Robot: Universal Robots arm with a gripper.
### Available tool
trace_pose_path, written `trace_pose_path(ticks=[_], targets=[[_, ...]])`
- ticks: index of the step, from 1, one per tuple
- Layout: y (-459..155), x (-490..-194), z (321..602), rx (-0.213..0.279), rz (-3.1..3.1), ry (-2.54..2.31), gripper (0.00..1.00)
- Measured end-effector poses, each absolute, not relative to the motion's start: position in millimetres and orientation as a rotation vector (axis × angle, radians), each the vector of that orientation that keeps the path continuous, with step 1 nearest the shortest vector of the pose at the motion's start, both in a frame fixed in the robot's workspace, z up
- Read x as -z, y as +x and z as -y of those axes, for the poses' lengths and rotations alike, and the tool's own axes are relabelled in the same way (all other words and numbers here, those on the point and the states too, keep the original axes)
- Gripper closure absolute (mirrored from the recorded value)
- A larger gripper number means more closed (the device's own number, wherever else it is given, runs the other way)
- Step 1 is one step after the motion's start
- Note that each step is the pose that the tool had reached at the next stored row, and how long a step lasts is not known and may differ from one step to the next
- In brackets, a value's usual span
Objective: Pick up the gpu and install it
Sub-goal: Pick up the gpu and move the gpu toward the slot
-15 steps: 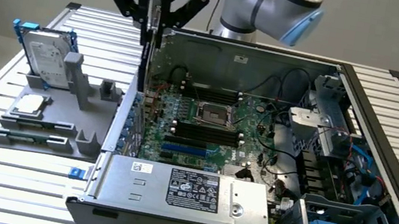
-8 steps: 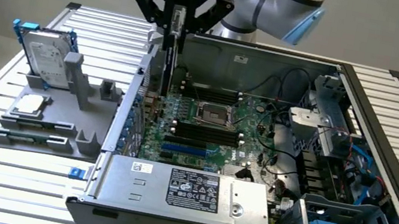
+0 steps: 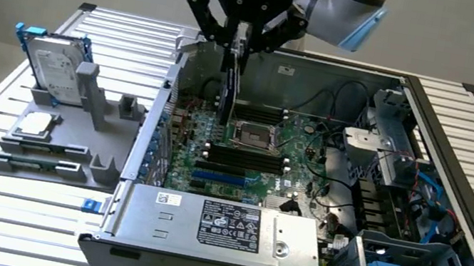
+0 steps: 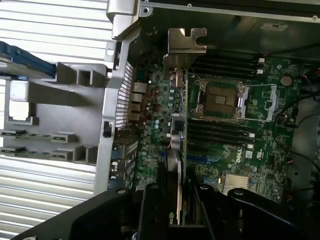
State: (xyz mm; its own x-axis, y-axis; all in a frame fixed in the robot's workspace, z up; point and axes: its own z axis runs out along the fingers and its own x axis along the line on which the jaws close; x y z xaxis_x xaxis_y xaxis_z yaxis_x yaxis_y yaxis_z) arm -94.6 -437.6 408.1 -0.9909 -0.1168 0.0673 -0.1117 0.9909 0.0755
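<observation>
The pick-up looks done: in the upper middle of the exterior view the pincer (image 3: 238,41) is clenched on the upper edge of the gpu (image 3: 227,92). The card hangs upright and edge-on over the motherboard (image 3: 262,155) inside the open computer case (image 3: 443,139). Its silver bracket (image 4: 186,45) seems clear of the board, so I'd judge it not yet seated in a slot

The gripper (image 3: 239,47) body reads ROBOTIQ upside down; the motherboard (image 4: 235,150) carries a Dell logo.
</observation>
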Motion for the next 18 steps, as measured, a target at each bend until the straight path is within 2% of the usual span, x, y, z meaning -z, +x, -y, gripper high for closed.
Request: trace_pose_path(ticks=[18], targets=[[-52.3,-375.6,437.6,0.130,3.071,0.041,0.73]])
